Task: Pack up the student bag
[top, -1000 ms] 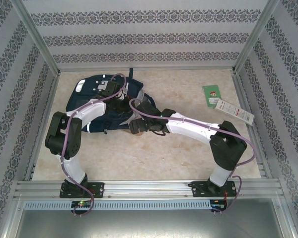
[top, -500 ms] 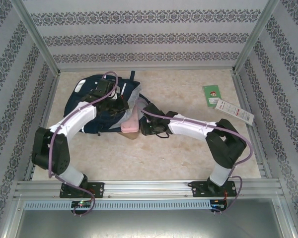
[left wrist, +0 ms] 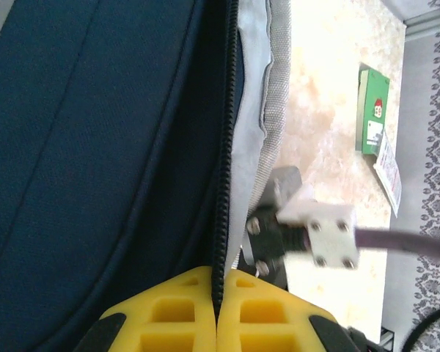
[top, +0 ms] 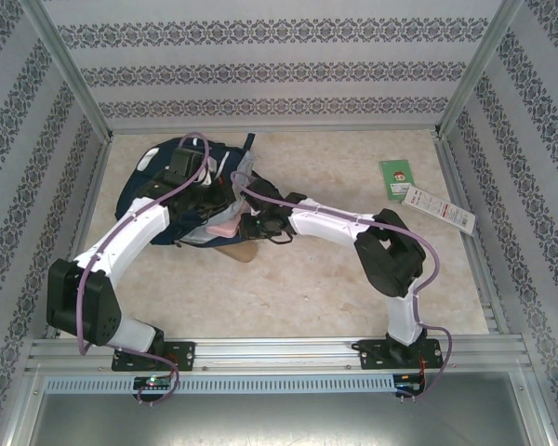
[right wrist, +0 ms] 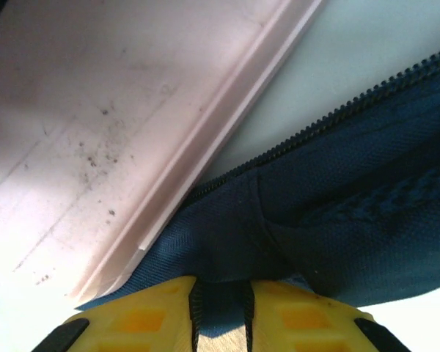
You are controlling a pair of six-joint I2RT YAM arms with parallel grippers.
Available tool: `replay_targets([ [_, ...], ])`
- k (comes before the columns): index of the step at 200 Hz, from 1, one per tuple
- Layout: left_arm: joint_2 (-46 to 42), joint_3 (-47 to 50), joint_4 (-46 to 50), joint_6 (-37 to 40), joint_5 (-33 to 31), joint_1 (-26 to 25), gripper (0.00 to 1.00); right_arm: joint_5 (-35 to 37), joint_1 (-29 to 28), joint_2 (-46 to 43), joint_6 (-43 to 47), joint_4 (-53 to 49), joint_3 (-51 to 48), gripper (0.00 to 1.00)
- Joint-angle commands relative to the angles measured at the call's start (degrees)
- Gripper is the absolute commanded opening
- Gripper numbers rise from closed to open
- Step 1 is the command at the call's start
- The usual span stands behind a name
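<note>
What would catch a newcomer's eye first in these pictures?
The navy student bag at the table's far left, with both arms bent over it: the left gripper is shut on its zipper edge, and the right gripper is part open beside its fabric. A pale pink case sits at the bag's opening, and a green card and a white strip lie off to the right.

Navy fabric student bag [top: 138, 193], lying flat on far-left part of table [top: 335, 288]; black zip parted along right edge, pale grey lining exposed.
</note>
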State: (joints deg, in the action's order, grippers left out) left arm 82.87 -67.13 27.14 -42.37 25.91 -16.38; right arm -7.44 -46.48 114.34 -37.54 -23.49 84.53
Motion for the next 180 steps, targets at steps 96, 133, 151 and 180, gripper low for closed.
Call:
replay_targets([
  [96,-3.75,1.72,-3.06,-2.41,2.25,0.05,0.00,-4.56,-1.66,-5.21,-4.47,6.98,-3.74,0.22],
  [133,-4.36,1.44,-2.10,-1.95,1.80,0.11,0.00,-3.95,-0.74,-1.24,-6.37,6.75,0.19,0.22],
  [151,-4.99,0.85,-1.34,-0.84,1.04,0.30,0.00,-2.54,0.45,-2.19,-6.50,6.93,-0.75,0.26],
  [180,-5.53,-0.38,-1.20,1.31,0.36,1.55,0.00,1.09,3.32,-7.28,-4.98,6.04,-5.31,0.31],
])
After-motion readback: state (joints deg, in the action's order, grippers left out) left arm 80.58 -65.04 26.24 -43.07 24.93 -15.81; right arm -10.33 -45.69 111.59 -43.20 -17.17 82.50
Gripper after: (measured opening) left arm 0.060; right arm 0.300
